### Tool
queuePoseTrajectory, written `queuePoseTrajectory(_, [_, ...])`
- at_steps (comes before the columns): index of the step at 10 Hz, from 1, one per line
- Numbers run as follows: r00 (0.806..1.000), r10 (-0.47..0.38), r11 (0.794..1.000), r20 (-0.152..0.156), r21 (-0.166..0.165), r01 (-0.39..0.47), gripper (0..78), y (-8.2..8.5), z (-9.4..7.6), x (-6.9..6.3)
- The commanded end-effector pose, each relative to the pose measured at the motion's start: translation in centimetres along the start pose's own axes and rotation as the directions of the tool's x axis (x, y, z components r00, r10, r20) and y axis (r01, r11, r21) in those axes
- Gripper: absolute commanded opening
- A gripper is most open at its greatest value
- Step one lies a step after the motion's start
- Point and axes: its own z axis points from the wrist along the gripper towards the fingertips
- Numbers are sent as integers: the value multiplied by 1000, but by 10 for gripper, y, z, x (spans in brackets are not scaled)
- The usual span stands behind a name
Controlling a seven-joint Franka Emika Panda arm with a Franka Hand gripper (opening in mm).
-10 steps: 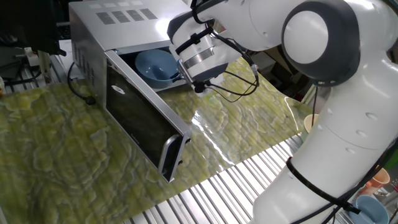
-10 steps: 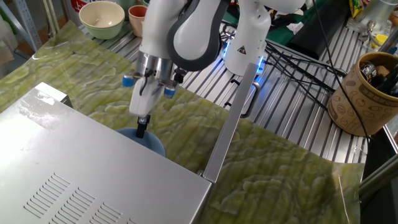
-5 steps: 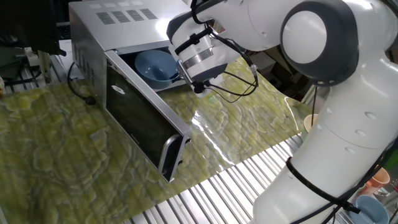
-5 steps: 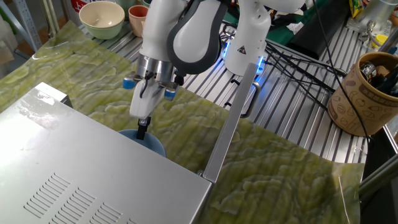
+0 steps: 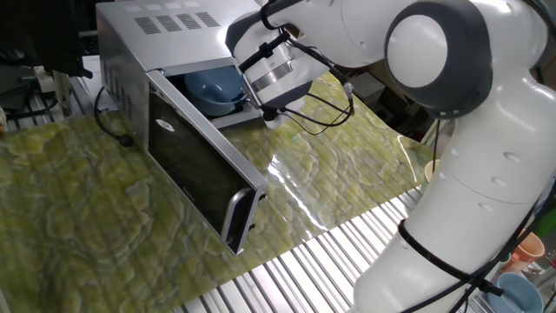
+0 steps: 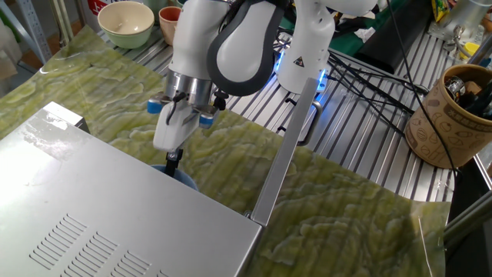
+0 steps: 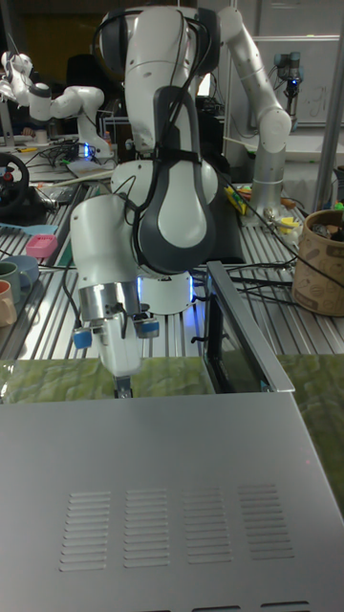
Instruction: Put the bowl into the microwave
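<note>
Bowl (image 5: 214,89) sitting inside microwave (image 5: 174,104) cavity, door hanging open. I'm holding gripper (image 5: 270,116) at its near rim; whether fingers are pinching rim, cannot tell. Judging bowl light, rigid, glossy, slippery, breakable; rim pinch is only real hold.

No readable text, labels or numbers anywhere.

bowl (image 5: 214,88) mostly clear of hand (image 5: 270,116)
</note>
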Motion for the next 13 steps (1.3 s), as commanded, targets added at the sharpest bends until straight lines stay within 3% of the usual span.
queuePoseTrajectory(1, [1000, 31, 999, -2, -9, -31, 11, 4, 2, 1])
queuePoseTrajectory(7, [999, 35, 999, 1, -25, -35, 11, 8, 17, 8])
queuePoseTrajectory(13, [999, 45, 999, 2, -22, -45, 11, 12, 18, 9])
